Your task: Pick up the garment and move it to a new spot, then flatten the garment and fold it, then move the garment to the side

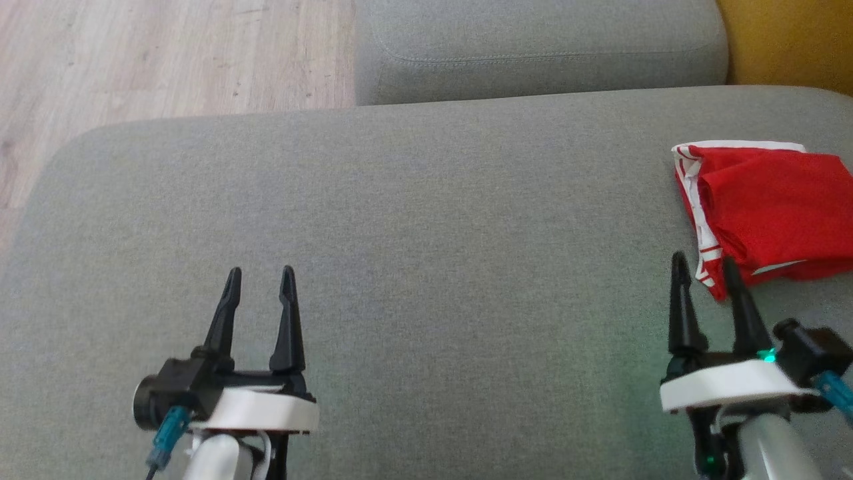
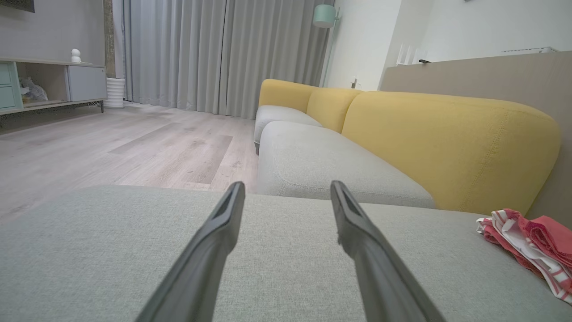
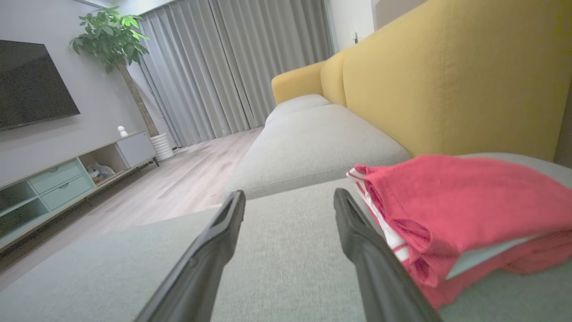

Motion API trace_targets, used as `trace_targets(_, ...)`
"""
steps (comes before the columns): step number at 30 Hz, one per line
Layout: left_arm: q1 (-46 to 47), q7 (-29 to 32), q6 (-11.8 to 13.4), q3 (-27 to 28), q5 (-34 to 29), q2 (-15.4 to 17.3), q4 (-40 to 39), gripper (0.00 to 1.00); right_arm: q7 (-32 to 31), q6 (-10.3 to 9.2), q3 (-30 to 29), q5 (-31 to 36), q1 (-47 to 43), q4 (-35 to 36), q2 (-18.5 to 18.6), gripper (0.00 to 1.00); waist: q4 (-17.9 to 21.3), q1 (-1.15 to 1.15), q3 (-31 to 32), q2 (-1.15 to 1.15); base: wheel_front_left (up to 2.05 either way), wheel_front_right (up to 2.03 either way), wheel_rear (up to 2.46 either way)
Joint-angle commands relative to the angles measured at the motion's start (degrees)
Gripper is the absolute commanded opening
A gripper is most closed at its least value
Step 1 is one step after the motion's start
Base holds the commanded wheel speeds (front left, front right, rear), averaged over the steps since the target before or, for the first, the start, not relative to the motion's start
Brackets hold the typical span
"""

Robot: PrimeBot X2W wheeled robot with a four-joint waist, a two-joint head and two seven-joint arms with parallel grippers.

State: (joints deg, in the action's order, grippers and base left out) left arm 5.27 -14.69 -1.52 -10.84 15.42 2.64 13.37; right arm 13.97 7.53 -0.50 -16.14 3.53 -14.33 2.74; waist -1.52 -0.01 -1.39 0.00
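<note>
The garment point(image 1: 773, 207) is red with white striped trim and lies folded in a compact pile at the right side of the grey sofa cushion point(image 1: 426, 253). It also appears as a red pile, the garment point(image 3: 456, 210) in the right wrist view and the garment point(image 2: 532, 246) at the far right of the left wrist view. My right gripper point(image 1: 703, 260) stands open just short of the pile's near left corner, nothing between its fingers. My left gripper point(image 1: 261, 272) is open over bare cushion at the lower left, far from the garment.
A second grey seat cushion point(image 1: 540, 53) lies beyond the one I work over. The yellow sofa back point(image 3: 451, 76) runs along the right. Wooden floor point(image 1: 166, 60) lies past the cushion's far left edge, with a TV cabinet point(image 3: 62, 179) and curtains across the room.
</note>
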Motion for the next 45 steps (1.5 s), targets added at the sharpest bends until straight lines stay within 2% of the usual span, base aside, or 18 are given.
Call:
trace_targets(1,1.1,-0.3,0.1,1.9,0.0,0.2,-2.0,1.0,0.8,-0.04,1.9,0.0,1.4,1.1,0.2,1.0,0.0,0.01,0.2,0.0,0.0,0.0,0.0)
trace_targets(11,-0.3,-0.3,0.5,2.4,-0.1,0.2,-2.7,1.0,1.0,-0.04,1.5,0.8,0.6,1.5,0.1,1.0,0.1,0.01,0.8,0.0,0.0,0.0,0.0)
trace_targets(39,-0.2,-0.3,0.2,2.5,4.9,0.2,-0.8,1.0,1.0,-0.04,3.5,0.8,-0.3,1.5,0.1,1.0,0.4,0.01,1.0,0.0,0.0,0.0,0.0)
trace_targets(40,-1.9,0.0,0.0,0.5,4.8,0.0,1.0,0.0,0.4,0.0,2.0,0.6,-0.9,-0.2,-0.1,0.0,0.4,0.01,1.0,0.0,0.0,0.0,0.0)
trace_targets(45,-2.9,0.4,-0.1,0.4,5.9,0.0,3.9,0.0,0.0,0.0,2.1,-0.5,-1.7,-3.1,-0.2,0.0,0.4,0.01,1.0,0.0,0.0,0.0,0.0)
